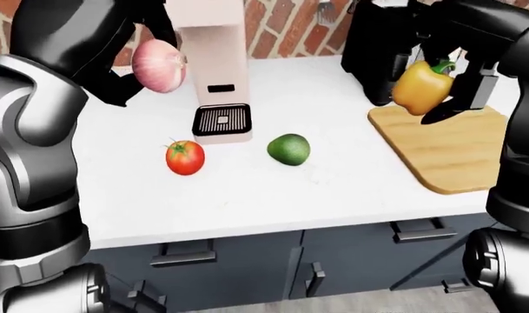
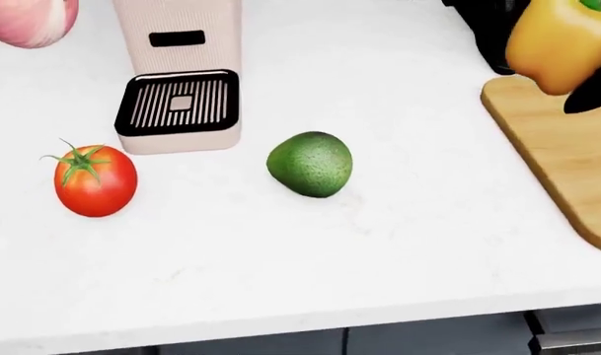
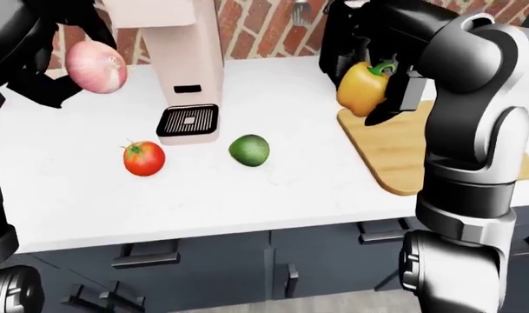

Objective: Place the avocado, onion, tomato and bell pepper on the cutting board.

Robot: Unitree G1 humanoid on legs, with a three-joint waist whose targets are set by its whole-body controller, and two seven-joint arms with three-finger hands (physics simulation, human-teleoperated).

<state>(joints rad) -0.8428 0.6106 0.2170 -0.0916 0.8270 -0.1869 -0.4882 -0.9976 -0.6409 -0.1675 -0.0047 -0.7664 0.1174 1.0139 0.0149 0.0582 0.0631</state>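
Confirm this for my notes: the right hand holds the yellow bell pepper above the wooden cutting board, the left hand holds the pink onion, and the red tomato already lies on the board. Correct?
Not quite. The red tomato lies on the white counter, left of the green avocado, as the left-eye view shows. The rest holds: the right hand holds the yellow bell pepper above the wooden cutting board, and the left hand holds the pink onion.

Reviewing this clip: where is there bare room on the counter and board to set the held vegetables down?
The cutting board is bare; the bell pepper hangs over its upper-left corner in the right hand. White counter is free between avocado and board, and below the tomato. Crowded: tomato, avocado and coffee machine cluster mid-counter, to the right of the onion held by the left hand.
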